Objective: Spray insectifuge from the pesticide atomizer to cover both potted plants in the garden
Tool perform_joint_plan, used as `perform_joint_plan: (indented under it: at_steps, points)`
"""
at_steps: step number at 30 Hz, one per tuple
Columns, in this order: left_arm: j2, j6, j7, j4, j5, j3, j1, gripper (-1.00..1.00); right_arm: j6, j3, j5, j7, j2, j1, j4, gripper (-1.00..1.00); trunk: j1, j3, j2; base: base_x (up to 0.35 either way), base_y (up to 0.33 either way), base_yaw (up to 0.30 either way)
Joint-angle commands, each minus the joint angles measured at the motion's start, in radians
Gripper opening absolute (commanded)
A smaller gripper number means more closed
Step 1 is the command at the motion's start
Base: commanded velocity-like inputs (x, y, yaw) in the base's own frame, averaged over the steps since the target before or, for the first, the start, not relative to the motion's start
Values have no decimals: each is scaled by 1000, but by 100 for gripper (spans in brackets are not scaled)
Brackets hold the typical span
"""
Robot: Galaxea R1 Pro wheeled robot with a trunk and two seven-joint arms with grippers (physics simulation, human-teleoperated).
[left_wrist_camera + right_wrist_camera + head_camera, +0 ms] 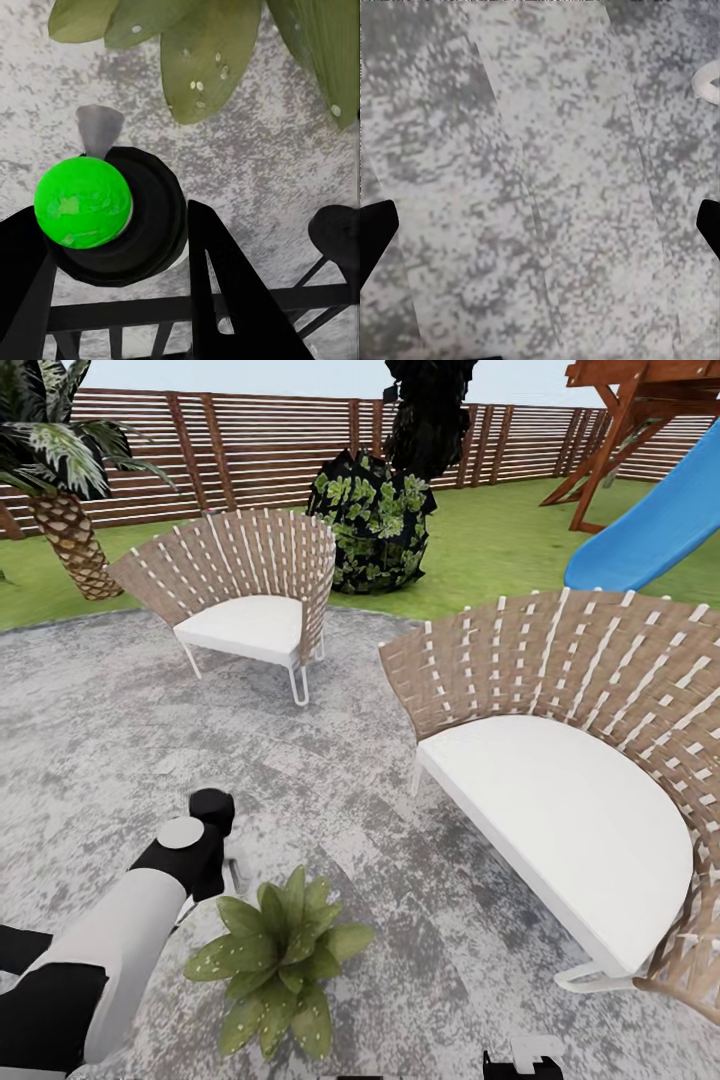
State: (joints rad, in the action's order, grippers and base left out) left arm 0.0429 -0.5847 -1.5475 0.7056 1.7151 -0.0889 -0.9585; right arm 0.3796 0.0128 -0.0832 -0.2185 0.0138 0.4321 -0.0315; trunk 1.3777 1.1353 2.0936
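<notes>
- Plainly, the spraying step is in hand: the left gripper [120, 247] is clamped on the pesticide atomizer [112, 217], whose green head sits between its dark fingers [225, 277] in the left wrist view.
- Its nozzle faces a potted plant [275, 960] just beside it on the round grey stone patio [100, 700]; pale droplets already speckle the leaves.
- From the head view, the left arm [130, 920] reaches down close beside that rosette.
- By contrast, the right gripper [540, 225] hangs spread wide over bare stone, holding nothing.
- Next, I judge, comes more spray until these leaves are covered, then a search for the second plant.
- Two woven chairs [560, 780] stand near, a blue slide [650, 520] farther off.
</notes>
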Motion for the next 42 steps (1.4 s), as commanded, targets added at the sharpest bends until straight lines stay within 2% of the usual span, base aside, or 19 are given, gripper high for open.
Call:
perform_joint_plan:
  at_steps: [1, 8, 13, 20, 22, 27, 36, 37, 40, 42]
  points:
    - [1, -12, -7, 0, 3, -4, 0, -100, 1, 1, -9, -7, 0, 0, 1, 100, 0, 0, 0, 0, 0, 123]
    - [5, -20, -6, 7, 0, 2, 0, -100, 1, 1, -9, -7, 0, 0, 1, 100, 0, -7, 0, -53, 0, 184]
    - [4, -20, -2, 10, 1, 66, 0, -100, 1, 1, -9, -7, 0, 0, 1, 100, 0, -12, 0, -306, 0, 183]
    - [4, -19, -2, 11, 1, 79, -1, -100, 1, 0, -9, -6, 7, 0, 1, 100, 0, -13, 0, -336, 0, 31]
    - [5, -20, -2, 25, 1, 92, -2, -100, 1, 0, -9, -5, 12, 0, 1, 100, 0, -13, 0, -337, 0, 1]
    - [15, -21, -4, 59, 2, 101, -2, -100, 1, 0, -9, -6, 12, 0, 1, 100, 0, -13, 0, -337, 0, 0]
    - [19, -20, -8, 61, -1, 131, -1, -100, 1, 0, -9, -6, 8, 0, 1, 100, 0, -13, 0, -337, 0, 0]
    - [26, -19, -7, 56, -8, 161, -1, -100, 1, 1, -9, -6, 8, 0, 1, 100, 0, -13, 0, -337, 0, 0]
    - [33, -11, -1, 52, -43, 290, 1, -100, 1, 1, -9, -6, 8, 0, 1, 100, 0, -13, 0, -337, 0, 0]
    - [36, 8, 7, 55, -91, 400, 34, -100, 1, 1, -9, -6, 8, 0, 1, 100, 0, -13, 0, -337, 0, 0]
